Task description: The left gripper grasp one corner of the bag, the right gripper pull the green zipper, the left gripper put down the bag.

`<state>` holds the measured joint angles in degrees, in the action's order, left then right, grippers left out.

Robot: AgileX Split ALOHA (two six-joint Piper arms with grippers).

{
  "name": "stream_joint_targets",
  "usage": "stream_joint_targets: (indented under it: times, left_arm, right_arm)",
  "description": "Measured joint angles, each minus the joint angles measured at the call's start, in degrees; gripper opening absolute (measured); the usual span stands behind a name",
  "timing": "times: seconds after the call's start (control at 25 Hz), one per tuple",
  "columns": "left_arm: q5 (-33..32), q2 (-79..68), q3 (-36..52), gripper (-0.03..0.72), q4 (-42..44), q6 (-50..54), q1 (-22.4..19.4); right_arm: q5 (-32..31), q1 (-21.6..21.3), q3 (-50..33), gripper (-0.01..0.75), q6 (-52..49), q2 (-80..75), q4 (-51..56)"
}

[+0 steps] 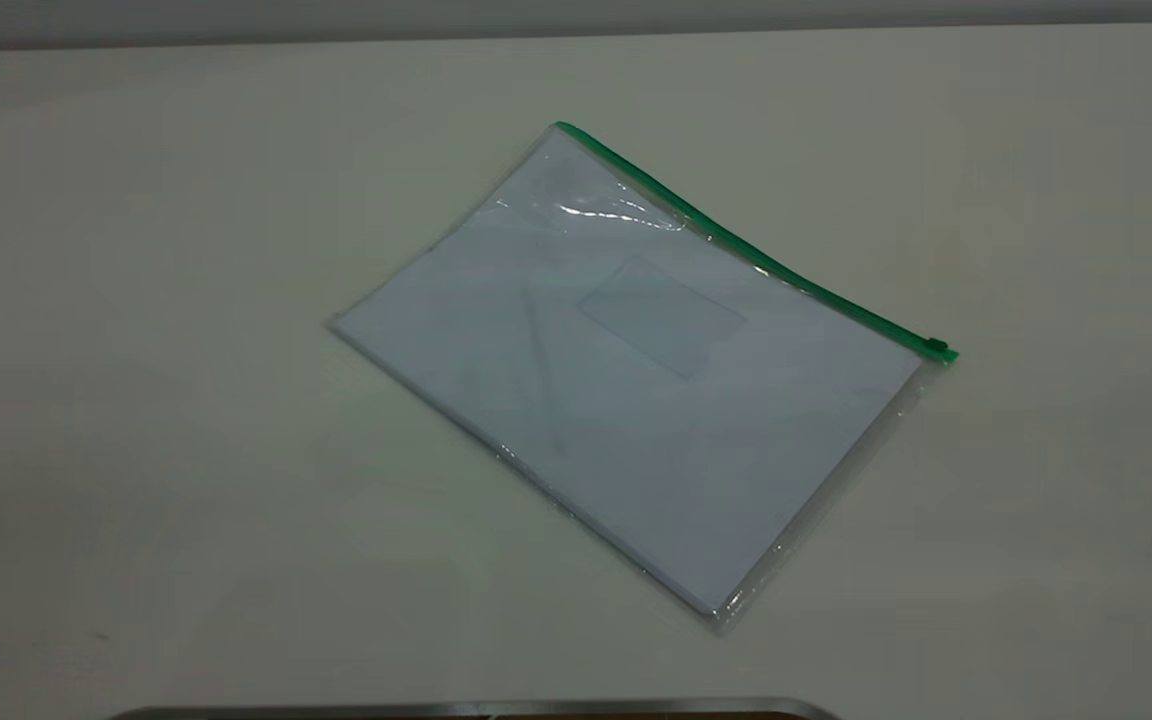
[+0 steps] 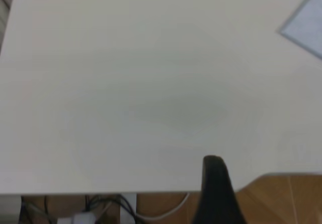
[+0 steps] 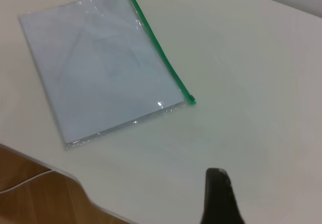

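Your bag [image 1: 636, 400] lay flat and askew near the middle of the white table [image 1: 136, 400], white sheets inside, the green zipper [image 1: 736, 240] along its far edge with the slider [image 1: 934, 346] at the right-hand corner. Your left gripper [image 2: 217, 194] and right gripper [image 3: 219, 199] sat back near the table's edge, well apart from the bag; whether either claw was open, you could not tell.

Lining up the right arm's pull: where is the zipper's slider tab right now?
In the exterior view the slider tab sits at the right-hand end of the green zipper, at the bag's right corner, flat on the table, no gripper near.
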<state>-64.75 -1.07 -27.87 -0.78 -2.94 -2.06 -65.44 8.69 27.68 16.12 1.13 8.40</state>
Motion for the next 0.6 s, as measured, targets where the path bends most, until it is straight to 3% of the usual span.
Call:
stream_joint_targets:
  times: [0.6]
  left_arm:
    - [-0.2,2.2,0.0,0.59,0.0,0.1,0.0]
  right_arm:
    - [0.0,-1.2,0.0,0.522,0.0,0.0,0.0]
